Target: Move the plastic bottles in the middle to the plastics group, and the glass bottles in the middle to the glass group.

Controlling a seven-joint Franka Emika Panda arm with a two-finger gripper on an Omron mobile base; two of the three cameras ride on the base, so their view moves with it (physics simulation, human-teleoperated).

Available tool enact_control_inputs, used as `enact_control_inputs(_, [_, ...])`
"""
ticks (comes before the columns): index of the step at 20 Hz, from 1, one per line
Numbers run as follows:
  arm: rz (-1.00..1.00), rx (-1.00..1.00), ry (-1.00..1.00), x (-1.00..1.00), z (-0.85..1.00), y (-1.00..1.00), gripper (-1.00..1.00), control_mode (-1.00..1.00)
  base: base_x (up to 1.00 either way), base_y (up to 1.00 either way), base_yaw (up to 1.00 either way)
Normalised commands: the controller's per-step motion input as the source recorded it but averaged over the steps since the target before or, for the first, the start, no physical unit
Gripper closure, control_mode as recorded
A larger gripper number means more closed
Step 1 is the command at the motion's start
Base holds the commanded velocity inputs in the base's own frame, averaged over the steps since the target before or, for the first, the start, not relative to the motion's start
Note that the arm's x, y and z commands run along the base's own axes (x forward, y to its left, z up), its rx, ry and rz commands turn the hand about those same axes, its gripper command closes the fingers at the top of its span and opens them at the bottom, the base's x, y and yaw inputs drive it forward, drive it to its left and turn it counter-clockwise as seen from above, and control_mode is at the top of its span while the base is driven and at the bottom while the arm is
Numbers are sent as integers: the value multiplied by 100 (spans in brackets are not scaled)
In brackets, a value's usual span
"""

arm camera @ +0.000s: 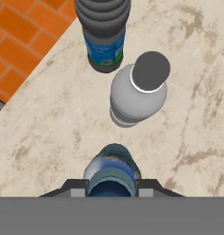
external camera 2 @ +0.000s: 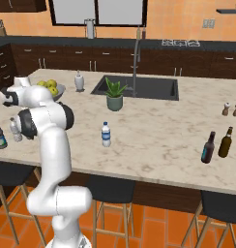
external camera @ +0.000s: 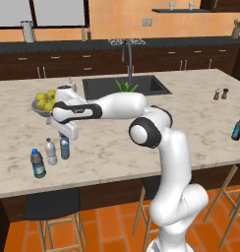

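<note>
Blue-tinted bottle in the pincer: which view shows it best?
Left base view: the blue-tinted bottle stands full length on the counter under the shut pincer, beside the pale bottle. The hand view gives only its top between the fingertips. In the right base view I can't make it out.

The arm reaches far left over the counter edge — its hand point(external camera: 66, 134) points down, fingers clamped shut.

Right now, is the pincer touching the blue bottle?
Touching. In the hand view the pincer has a finger pressed against each side of the blue bottle, no gap showing.
</note>
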Motion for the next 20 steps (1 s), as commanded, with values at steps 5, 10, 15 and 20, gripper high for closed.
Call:
enact_control_inputs(5, [1, 0, 0, 0, -47, 2, 100, -100, 0, 0, 0])
enact_control_inputs(10, [1, -1, 0, 0, -31, 5, 100, -100, 0, 0, 0])
enact_control_inputs(15, [0, 0, 0, 0, 0, 2, -100, -100, 0, 0, 0])
enact_control_inputs(20, [0, 0, -1, 0, 2, 0, -100, -100, 0, 0, 0])
